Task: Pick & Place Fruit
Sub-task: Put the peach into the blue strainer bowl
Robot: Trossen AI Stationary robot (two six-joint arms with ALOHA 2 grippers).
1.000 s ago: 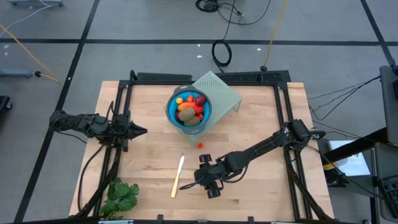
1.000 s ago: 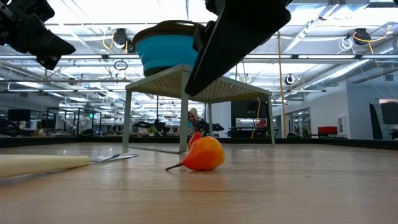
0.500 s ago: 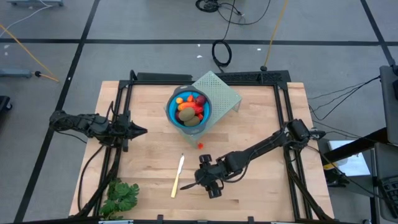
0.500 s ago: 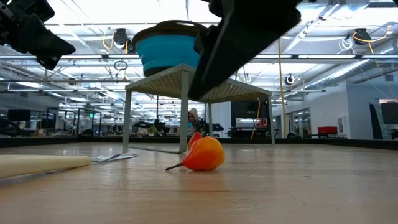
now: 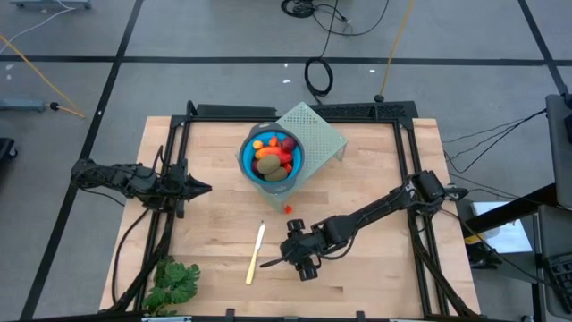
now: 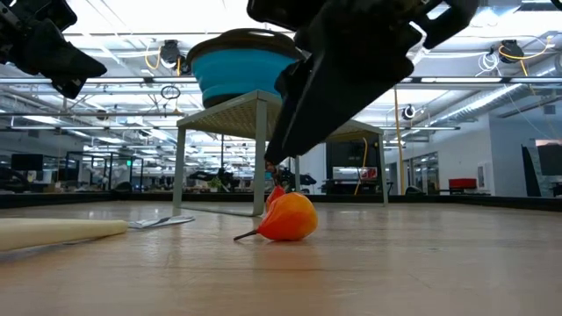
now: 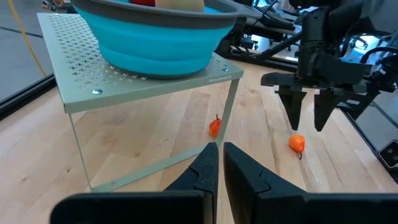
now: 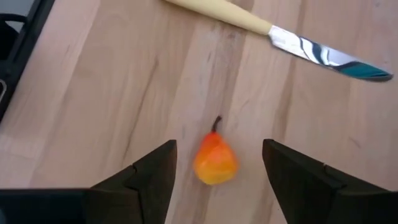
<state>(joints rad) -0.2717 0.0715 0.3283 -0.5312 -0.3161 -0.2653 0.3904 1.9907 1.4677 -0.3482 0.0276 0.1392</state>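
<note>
A small orange pear-shaped fruit [image 8: 214, 160] lies on its side on the wooden table. My right gripper [image 8: 219, 149] hangs open just above it, fingers pointing down with one on either side, clear of it; the left wrist view shows the fingertips [image 7: 292, 124] above the fruit [image 7: 296, 143]. In the high view the gripper [image 5: 295, 255] hides this fruit. A second small red-orange fruit [image 5: 288, 208] lies near the stand. Several fruit pieces fill the blue bowl [image 5: 246, 161], which sits on a perforated grey stand [image 5: 322, 134]. My left gripper [image 5: 204, 188] waits shut at the table's left.
A knife with a cream handle [image 5: 256, 250] lies just left of my right gripper, its blade [image 8: 323, 56] beyond the fruit. A leafy green bunch [image 5: 174, 282] sits at the near left corner. Black frame rails run along the table's left and right sides.
My right gripper has come down toward the orange fruit and shifted slightly toward the table's left, staying open. The fruit has not moved.
</note>
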